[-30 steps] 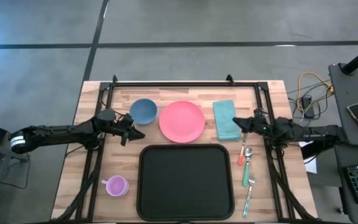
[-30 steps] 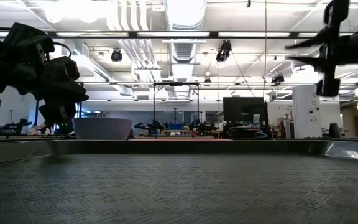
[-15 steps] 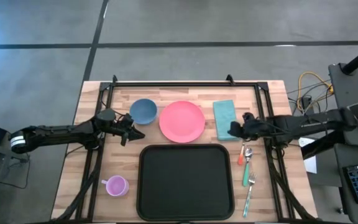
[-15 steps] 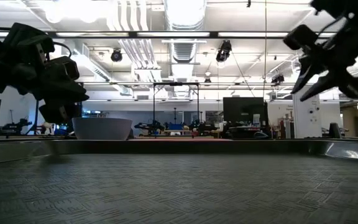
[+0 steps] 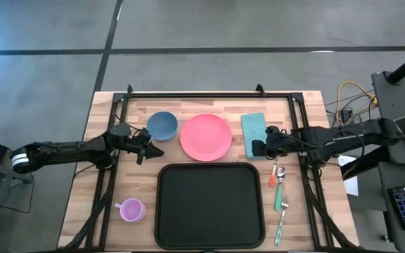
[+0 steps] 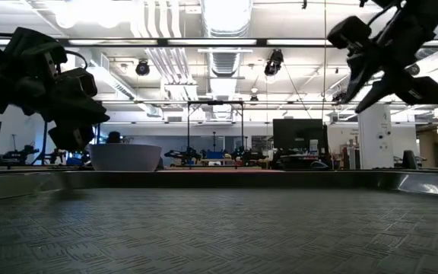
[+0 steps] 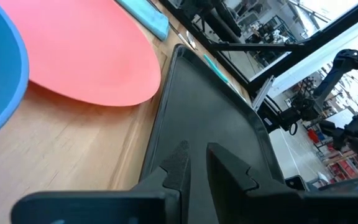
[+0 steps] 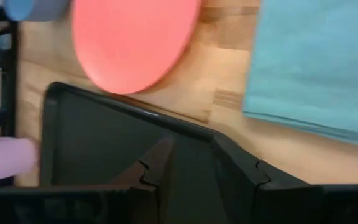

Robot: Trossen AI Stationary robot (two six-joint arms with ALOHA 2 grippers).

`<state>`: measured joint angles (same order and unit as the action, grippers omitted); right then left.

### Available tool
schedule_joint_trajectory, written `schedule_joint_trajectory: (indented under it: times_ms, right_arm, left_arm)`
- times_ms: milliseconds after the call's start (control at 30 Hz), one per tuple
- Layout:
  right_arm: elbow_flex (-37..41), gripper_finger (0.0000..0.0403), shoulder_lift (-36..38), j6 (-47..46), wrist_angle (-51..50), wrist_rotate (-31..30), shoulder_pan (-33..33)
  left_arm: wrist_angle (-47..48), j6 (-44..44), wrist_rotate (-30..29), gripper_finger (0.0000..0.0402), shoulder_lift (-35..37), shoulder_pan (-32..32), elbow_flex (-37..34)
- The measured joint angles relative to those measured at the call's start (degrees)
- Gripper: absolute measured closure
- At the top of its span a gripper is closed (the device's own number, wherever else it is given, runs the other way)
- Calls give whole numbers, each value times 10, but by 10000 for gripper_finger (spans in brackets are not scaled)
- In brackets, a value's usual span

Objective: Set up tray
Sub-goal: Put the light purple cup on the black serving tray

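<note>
Tray (image 5: pixel 211 204) is sitting empty at the table's near edge. Pink plate (image 5: pixel 206 136) is lying just behind it, teal napkin (image 5: pixel 256 134) off its far right corner. Right gripper (image 5: pixel 259 147) is hovering over the napkin, fingers slightly spread, pinching nothing. Risk: it may be catching only the napkin's edge, dragging the cloth. Left gripper (image 5: pixel 148 150) is waiting beyond the tray's far left corner, fingers nearly pressed together.

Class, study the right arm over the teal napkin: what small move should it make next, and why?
Probably lower the right gripper onto the teal napkin and pinch its near edge. Its fingers are parted and it hovers over that edge, while the tray is bare. The left gripper waits beside the blue bowl.
</note>
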<state>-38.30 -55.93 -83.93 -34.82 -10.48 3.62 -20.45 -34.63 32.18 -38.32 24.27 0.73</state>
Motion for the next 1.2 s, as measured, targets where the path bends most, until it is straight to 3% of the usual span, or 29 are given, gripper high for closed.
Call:
schedule_joint_trajectory:
  times_ms: [233, 467, 633, 900, 1000, 1100, 1200]
  right_arm:
    - [-9, 267, -38, 93, 109, -6, -8]
    - [-28, 264, -83, 165, 206, -40, -11]
    - [-37, 264, -109, 171, 201, -39, -19]
    - [-37, 264, -122, 183, 201, -27, -22]
    - [-37, 264, -122, 191, 201, -26, -22]
    - [-37, 264, -122, 201, 201, -25, -22]
    - [-37, 264, -122, 214, 201, -26, -22]
  left_arm:
    - [-5, 0, 0, 368, 1, 0, 13]
    - [-4, -6, -20, 368, 0, 0, 20]
    - [-23, -207, -58, 368, 2, 1, 45]
    - [-25, -221, -120, 368, 1, 1, 83]
    - [-28, -218, -84, 368, 0, 1, 119]
    - [-2, -161, 20, 368, 4, -12, 178]
    - [182, -54, 58, 368, 10, -56, 266]
